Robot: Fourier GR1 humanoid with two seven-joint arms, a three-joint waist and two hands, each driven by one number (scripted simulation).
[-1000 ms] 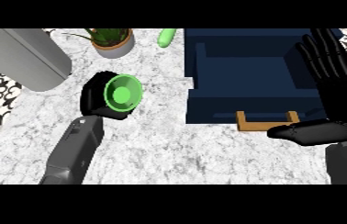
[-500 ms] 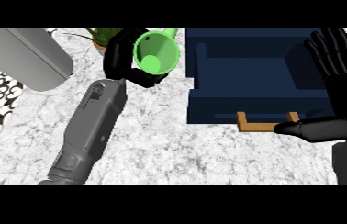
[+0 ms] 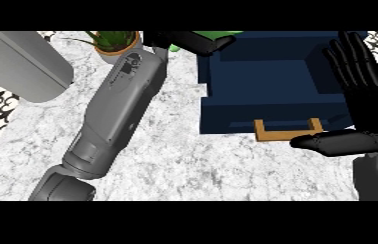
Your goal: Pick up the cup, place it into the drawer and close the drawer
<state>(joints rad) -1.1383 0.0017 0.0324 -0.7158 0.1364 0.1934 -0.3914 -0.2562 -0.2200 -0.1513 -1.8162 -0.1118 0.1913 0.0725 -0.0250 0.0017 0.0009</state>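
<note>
Head view: at top centre the left hand (image 3: 188,39) curls round the green cup (image 3: 221,33), over the open navy drawer's (image 3: 273,83) upper-left corner. Pickup looks done; placing and closing remain. The right hand (image 3: 354,73) rests open at far right.

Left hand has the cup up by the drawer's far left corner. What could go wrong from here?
The cup is mostly hidden in the left hand at the view's top edge, near the drawer's left wall; released there, it might catch the rim or fall outside.
The left forearm lies close beside the plant; a sideways swing could knock it.
The right hand rests open at the drawer's right side, possibly in the way when closing.
</note>
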